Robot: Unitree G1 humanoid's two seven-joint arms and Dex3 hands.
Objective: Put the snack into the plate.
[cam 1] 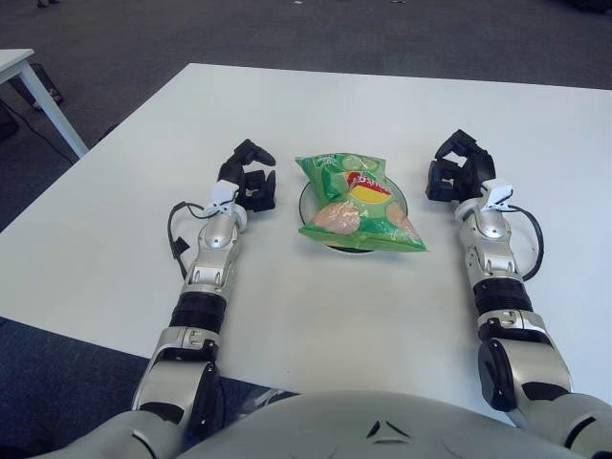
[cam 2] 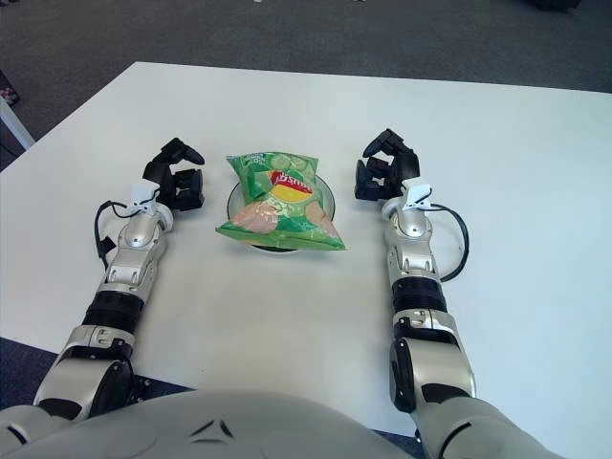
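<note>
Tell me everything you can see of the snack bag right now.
The snack bag is a glossy green crisp packet with a red and yellow logo and pictures of pale crisps on its face. It looks sealed and puffed. It lies flat, face up, on the plate, covering most of it and overhanging the near rim. Neither hand touches it: the left hand shows to its left, the right hand to its right, both holding nothing.
</note>
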